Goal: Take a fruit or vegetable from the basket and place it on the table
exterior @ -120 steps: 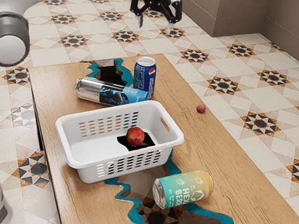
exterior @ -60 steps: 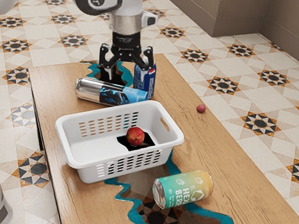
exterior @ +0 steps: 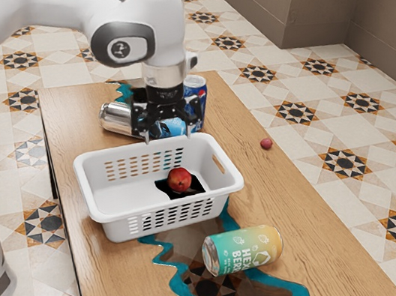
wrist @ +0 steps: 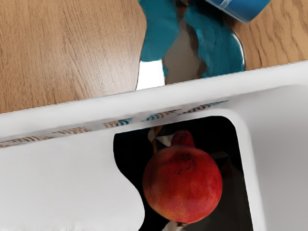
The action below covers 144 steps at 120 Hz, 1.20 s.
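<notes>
My gripper point(exterior: 168, 135) hangs open above the far rim of the white basket, nothing between its fingers. A red pomegranate-like fruit point(exterior: 180, 180) rests inside the basket point(exterior: 130, 221), toward the end at the exterior view's right, lower than the fingertips and apart from them. From the wrist camera the same fruit point(wrist: 183, 184) lies on a dark patch of the basket floor, close to the white wall point(wrist: 77, 110). A small reddish round item point(exterior: 266, 143) sits on the wooden table point(exterior: 257, 183), outside the basket.
Behind the basket lie a silver-blue can point(exterior: 116, 119) on its side and an upright blue Pepsi can point(exterior: 196, 96), both near the hand. A green-yellow can point(exterior: 243, 250) lies in front of the basket. The table's long edge runs past the small round item.
The arm has swung in over the table from the far side, and my gripper has come down and forward to the basket's far rim. The fruit, basket and cans have stayed put.
</notes>
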Each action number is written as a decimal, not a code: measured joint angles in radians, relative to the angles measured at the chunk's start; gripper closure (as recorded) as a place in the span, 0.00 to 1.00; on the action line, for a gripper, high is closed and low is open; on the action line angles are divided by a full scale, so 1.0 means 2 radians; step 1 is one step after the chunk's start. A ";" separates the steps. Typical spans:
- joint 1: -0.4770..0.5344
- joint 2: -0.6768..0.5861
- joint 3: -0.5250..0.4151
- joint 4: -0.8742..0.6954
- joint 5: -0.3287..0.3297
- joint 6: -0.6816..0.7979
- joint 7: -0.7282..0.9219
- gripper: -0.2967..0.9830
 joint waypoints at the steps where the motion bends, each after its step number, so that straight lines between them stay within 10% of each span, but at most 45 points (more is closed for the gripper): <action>1: 0.000 0.000 -0.001 -0.002 0.000 0.002 -0.002 0.23; 144: 0.002 0.023 -0.007 -0.073 -0.024 0.106 -0.142 0.23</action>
